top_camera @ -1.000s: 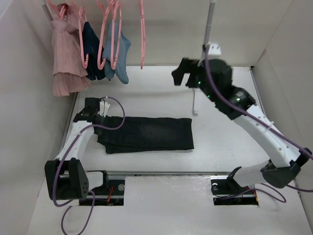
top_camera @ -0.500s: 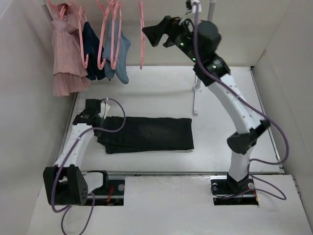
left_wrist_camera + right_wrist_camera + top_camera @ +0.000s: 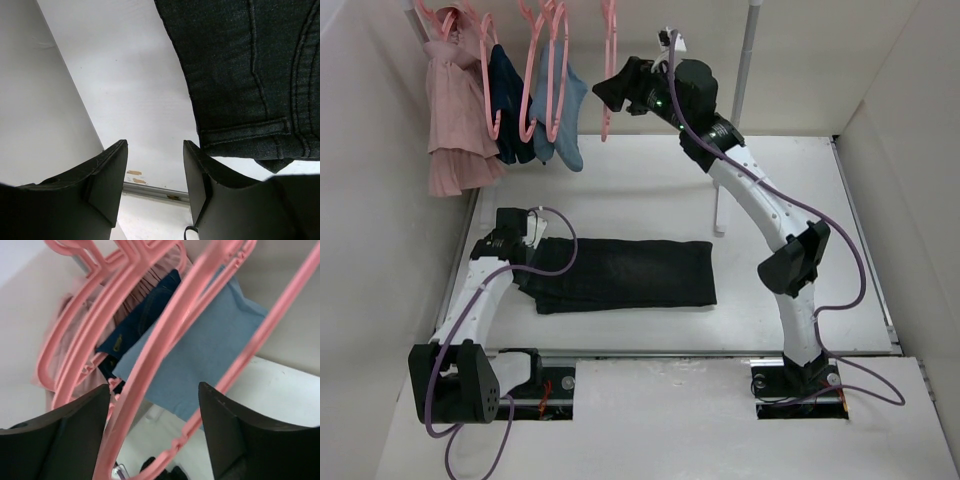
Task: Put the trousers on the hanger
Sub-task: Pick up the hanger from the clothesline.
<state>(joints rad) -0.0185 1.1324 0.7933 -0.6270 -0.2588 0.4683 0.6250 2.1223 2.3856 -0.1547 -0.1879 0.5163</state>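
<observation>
The black trousers [image 3: 630,272] lie folded flat on the white table, also filling the upper right of the left wrist view [image 3: 250,75]. My left gripper [image 3: 508,240] sits at their left end, open [image 3: 155,145], nothing between its fingers; its right finger lies beside the fabric's hem. The bare pink hanger [image 3: 611,40] hangs from the rail at the back. My right gripper [image 3: 608,90] is raised to it, and in the right wrist view the hanger's bars [image 3: 165,335] pass between the spread fingers of that gripper [image 3: 154,386], which stands open around them.
Further left on the rail hang more pink hangers with a pink garment [image 3: 455,110], a navy one [image 3: 505,100] and a light-blue one [image 3: 570,110]. A grey pole [image 3: 748,50] rises at the back, a white stand [image 3: 718,215] under it. Walls close in on both sides.
My right arm has swung up and left from the back right until its fingers straddle the bare hanger, and they have narrowed a little. The left arm and trousers have hardly moved.
</observation>
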